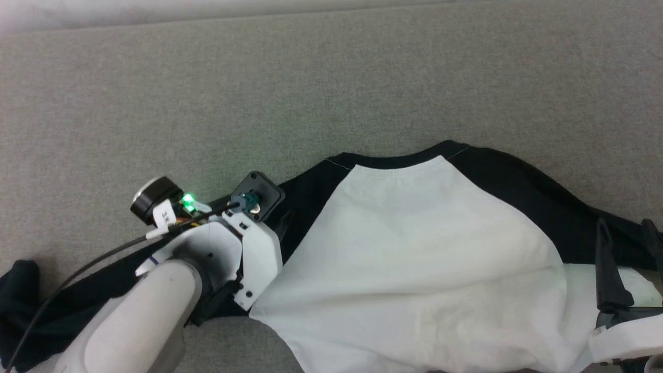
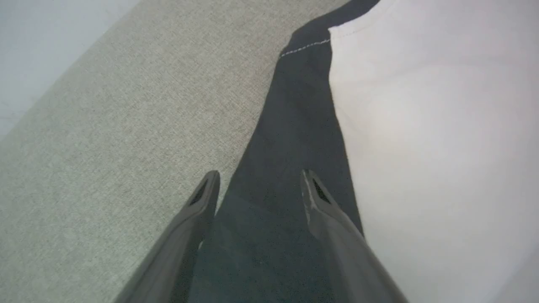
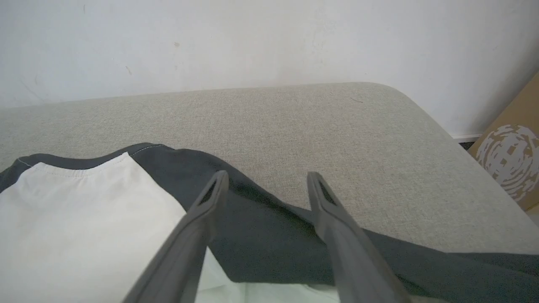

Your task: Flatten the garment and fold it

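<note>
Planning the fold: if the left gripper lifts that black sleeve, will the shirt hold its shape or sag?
Probably sags: the garment lies in soft wrinkles. Its black sleeve ends bunched, so likely floppy. It may drag on the woven grey surface rather than slide.

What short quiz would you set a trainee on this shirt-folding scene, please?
1. True or false: the left gripper is shut on the garment's white body.
2. The garment lies on: A) a grey fabric surface; B) a wooden table; C) a tiled floor.
3. Fill in: the right gripper is ___ over the right-hand black sleeve.
Key: 1 false, it is open over the left-hand black sleeve; 2 A; 3 open.
</note>
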Controlling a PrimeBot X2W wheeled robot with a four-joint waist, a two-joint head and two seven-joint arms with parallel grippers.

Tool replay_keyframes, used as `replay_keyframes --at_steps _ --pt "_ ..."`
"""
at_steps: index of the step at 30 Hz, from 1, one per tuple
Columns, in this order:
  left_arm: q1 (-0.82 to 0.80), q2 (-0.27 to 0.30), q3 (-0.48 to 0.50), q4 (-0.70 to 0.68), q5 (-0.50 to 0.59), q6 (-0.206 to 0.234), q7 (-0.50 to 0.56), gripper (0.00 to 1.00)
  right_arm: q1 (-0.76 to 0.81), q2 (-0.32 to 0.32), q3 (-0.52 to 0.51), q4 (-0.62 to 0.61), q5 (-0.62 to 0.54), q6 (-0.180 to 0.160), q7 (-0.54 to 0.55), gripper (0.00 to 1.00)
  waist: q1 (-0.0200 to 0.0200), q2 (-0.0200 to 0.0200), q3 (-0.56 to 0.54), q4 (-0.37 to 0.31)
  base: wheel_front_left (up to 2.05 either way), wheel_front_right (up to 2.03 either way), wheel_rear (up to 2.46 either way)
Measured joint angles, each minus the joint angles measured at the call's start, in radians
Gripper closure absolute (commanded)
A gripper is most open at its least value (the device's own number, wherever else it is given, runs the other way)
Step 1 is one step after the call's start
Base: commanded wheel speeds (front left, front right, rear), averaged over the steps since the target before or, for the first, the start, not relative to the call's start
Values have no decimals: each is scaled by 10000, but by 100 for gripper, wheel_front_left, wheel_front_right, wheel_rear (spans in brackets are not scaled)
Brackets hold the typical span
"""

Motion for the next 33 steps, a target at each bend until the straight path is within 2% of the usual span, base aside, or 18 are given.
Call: replay_keyframes --at_steps 5,8,12,14,18,21,28,33 --pt "-502 -104 -132 439 286 -12 -58 0 -32 0 54 -36 2 0 8 0 0 0 280 -54 0 0 0" --pt "-548 -161 -303 732 184 -15 397 0 -115 0 92 -33 17 0 8 0 0 0 431 -68 0 0 0" --pt "-796 -169 -328 738 -527 -75 1273 0 -254 0 161 -31 58 0 10 0 -2 0 584 -96 0 0 0" --pt "-872 -111 -334 637 -819 -77 1521 100 -265 0 155 -29 58 0 42 0 -3 0 630 -102 0 0 0" --pt "-840 -96 -487 474 -1170 -176 1482 100 -343 2 140 12 56 0 50 0 -2 0 631 -64 0 0 0" --pt "-647 -142 -412 382 -1248 -96 1026 100 -394 0 138 79 58 0 48 0 0 0 539 -10 0 0 0" --pt "-131 -372 242 42 -763 1070 -1200 100 -400 0 155 272 63 0 -10 0 -1 0 109 129 0 0 0" --pt "872 -627 882 -660 -1085 1948 -1975 100 -345 2 171 332 77 0 -6 0 -1 0 -275 224 0 0 0"
